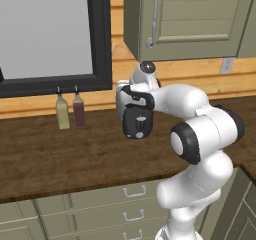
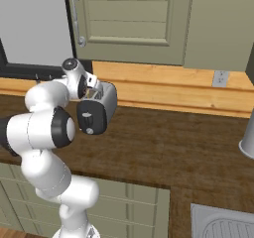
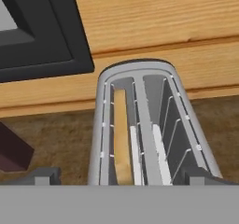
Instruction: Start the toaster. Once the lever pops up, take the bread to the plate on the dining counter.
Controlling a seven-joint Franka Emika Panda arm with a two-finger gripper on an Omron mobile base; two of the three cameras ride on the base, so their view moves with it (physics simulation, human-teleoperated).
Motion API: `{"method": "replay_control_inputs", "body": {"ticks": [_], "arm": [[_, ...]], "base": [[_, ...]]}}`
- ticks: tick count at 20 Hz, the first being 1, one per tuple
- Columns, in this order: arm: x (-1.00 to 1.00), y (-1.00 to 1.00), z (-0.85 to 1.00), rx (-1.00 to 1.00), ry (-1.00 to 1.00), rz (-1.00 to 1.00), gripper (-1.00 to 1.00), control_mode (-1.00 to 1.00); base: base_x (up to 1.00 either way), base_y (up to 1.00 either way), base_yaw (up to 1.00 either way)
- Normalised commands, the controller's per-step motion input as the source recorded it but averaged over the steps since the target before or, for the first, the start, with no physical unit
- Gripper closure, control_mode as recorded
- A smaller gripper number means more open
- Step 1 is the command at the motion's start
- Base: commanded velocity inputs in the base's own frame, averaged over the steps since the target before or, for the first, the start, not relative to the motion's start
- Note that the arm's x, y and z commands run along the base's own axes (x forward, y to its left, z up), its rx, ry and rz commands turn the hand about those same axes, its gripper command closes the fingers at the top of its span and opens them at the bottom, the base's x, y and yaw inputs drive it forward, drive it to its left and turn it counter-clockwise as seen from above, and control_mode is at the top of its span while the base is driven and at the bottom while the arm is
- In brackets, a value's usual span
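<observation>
Toaster on the desk

Bread (image 3: pixel 120 134) sits in the toaster's (image 2: pixel 96 110) left slot; two bottles (image 1: pixel 70 111) stand off to its left.

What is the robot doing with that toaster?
The white robot arm hangs right over the small silver two-slot toaster on the dark wooden worktop. Its gripper points down at the slots, and a tan slice of bread stands in one of them. The small dark lever sits on the toaster's black face. The gripper isn't holding anything. Two slim bottles stand nearby by the wall.
</observation>
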Motion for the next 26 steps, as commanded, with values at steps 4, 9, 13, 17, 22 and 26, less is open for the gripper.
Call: {"method": "replay_control_inputs", "body": {"ticks": [4, 9, 13, 17, 22, 26], "arm": [[0.00, 0.18, -0.08, 0.00, 0.00, 0.00, -1.00, -1.00], [-0.03, 0.02, -0.13, 0.00, 0.00, 0.00, -1.00, -1.00], [-0.01, -0.09, -0.06, 0.00, 0.00, 0.00, -1.00, -1.00], [0.01, -0.05, -0.01, 0.00, 0.00, 0.00, -1.00, -1.00], [0.08, 0.00, -0.05, 0.00, 0.00, 0.00, -1.00, -1.00], [0.13, 0.00, -0.14, 0.00, 0.00, 0.00, 1.00, -1.00]], "base": [[0.00, 0.00, 0.00], [0.00, 0.00, 0.00], [0.00, 0.00, 0.00], [0.00, 0.00, 0.00], [0.00, 0.00, 0.00], [0.00, 0.00, 0.00]]}}
